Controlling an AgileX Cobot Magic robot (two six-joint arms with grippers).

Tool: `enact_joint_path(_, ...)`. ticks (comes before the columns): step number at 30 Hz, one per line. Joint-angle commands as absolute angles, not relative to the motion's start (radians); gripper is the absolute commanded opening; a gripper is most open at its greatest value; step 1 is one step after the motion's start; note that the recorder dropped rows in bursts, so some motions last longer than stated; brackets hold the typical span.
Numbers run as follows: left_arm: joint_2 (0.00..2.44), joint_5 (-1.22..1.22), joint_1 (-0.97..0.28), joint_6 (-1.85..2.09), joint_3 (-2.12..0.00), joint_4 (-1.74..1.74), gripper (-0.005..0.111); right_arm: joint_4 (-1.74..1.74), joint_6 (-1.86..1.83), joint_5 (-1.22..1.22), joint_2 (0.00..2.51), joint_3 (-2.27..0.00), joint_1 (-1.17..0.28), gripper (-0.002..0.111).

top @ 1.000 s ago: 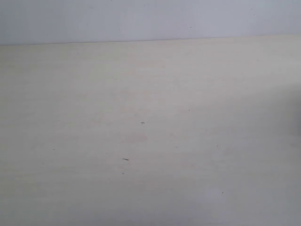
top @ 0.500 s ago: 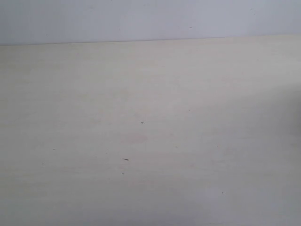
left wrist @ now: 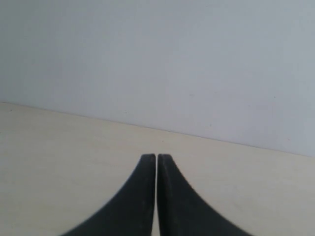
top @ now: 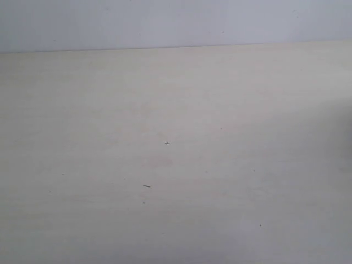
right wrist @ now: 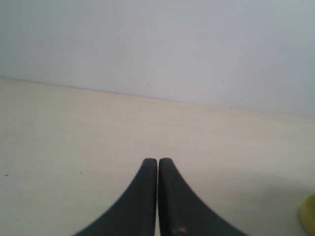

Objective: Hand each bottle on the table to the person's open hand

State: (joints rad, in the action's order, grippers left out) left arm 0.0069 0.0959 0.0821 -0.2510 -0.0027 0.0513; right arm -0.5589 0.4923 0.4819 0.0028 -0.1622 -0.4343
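Right, my left tool and right tool are both pressed together, empty, above the bench; no bottle clearly in view, only a yellow sliver at the right wrist view's edge, so I'd spread the right tool before swinging toward it.

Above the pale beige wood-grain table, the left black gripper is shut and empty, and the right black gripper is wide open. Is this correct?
Not quite. The right black gripper is shut too, not wide open: the right wrist view shows its jaws pressed together with nothing between them. The left black gripper is shut and empty above the pale beige wood-grain table.
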Motion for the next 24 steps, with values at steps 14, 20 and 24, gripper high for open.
enact_joint_path(14,0.000,0.087,0.084,-0.246,0.000,0.042,0.004,-0.602,0.504,0.455,0.000,-0.158,-0.342,0.001)
enact_joint_path(20,0.045,0.087,0.084,-0.246,0.000,0.042,0.004,-0.602,0.626,0.309,0.000,-0.156,-0.102,0.001)
enact_joint_path(24,0.083,0.087,0.084,-0.246,0.000,0.042,0.004,-0.558,0.636,0.245,0.000,-0.156,-0.024,0.001)
